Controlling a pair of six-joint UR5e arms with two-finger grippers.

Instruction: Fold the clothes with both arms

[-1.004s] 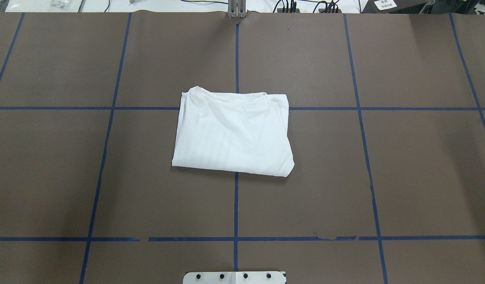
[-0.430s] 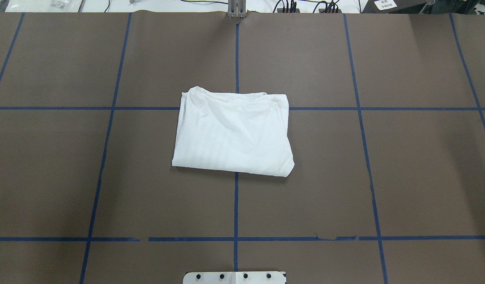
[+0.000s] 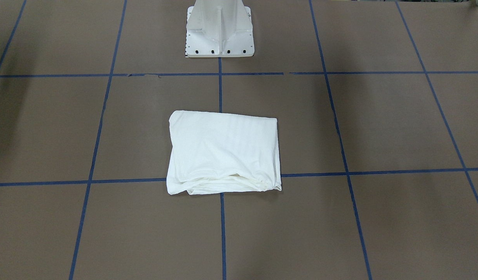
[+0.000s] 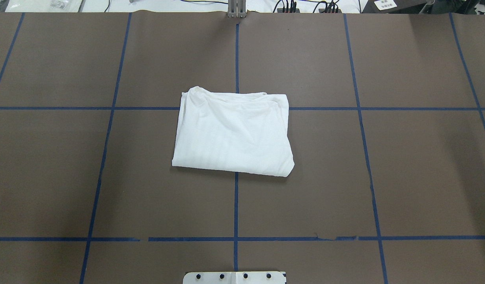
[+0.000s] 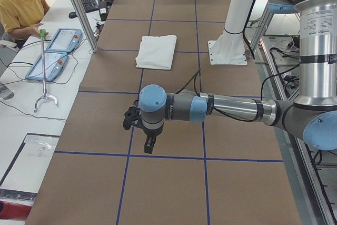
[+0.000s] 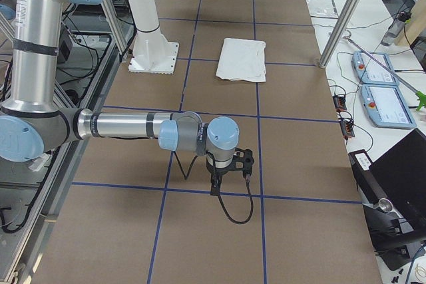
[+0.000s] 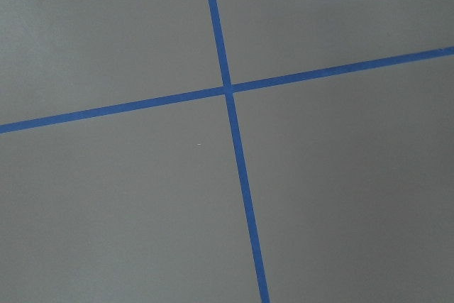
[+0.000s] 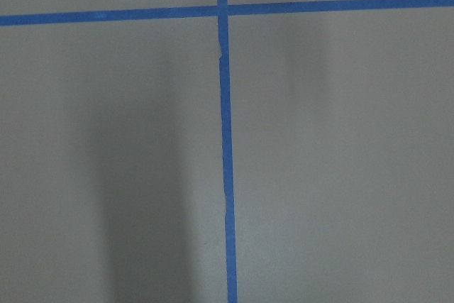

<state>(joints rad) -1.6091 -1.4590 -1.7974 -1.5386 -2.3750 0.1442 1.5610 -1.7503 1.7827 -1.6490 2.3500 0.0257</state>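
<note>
The clothes are one white shirt (image 4: 232, 132), folded into a compact rectangle with its plain side up, lying flat at the middle of the brown table. Its layered open edges face away from the robot (image 3: 223, 184). Nothing touches it. My left arm (image 5: 231, 108) reaches out low over the table's left end, and its gripper (image 5: 149, 145) points down far from the shirt (image 5: 157, 51). My right arm (image 6: 126, 126) mirrors it at the right end, gripper (image 6: 214, 187) pointing down. I cannot tell whether either gripper is open or shut. Both wrist views hold only table and blue tape.
The white pedestal base (image 3: 219, 35) stands at the table's robot side. Blue tape lines (image 4: 235, 205) grid the brown surface. Beyond the far edge are metal posts (image 5: 79, 9), teach pendants (image 5: 52, 51) and a seated person (image 5: 21, 3).
</note>
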